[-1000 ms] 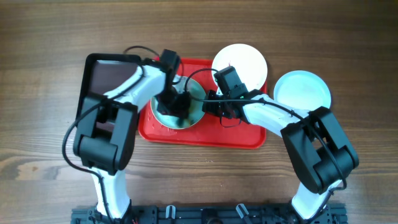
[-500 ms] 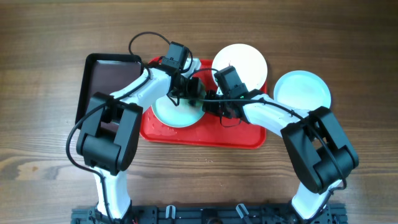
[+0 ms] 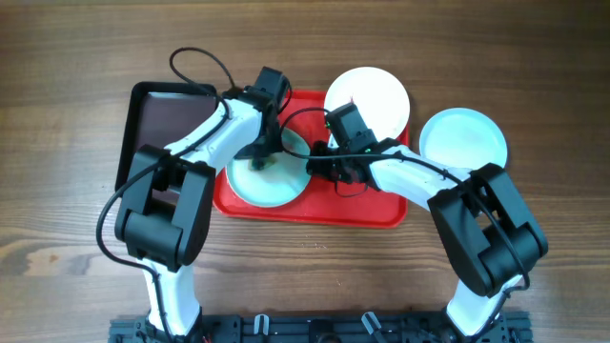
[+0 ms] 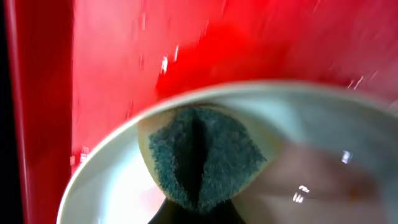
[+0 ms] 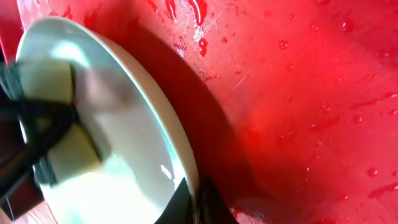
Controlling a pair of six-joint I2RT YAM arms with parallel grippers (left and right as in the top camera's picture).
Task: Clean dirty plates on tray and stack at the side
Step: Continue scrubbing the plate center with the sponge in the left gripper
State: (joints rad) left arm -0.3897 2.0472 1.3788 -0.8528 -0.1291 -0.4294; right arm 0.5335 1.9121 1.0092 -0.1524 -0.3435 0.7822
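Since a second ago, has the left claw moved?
Yes. The left claw, with its sponge, has slid left across the plate, toward the tray's left edge.

From above, your left arm (image 3: 214,129) covers part of the plate (image 3: 272,186) and of the black tray (image 3: 152,114). Your right arm (image 3: 400,171) hides some of the red tray (image 3: 315,214) and the white plate's (image 3: 376,95) rim. The left wrist picture is all blurry, and the sponge (image 4: 199,155) ends just above its bottom edge. In the right wrist picture the plate is cut off at the bottom. Only the tips of the right fingers (image 5: 183,205) peek in, and the left fingers (image 5: 28,115) are a dark blur.
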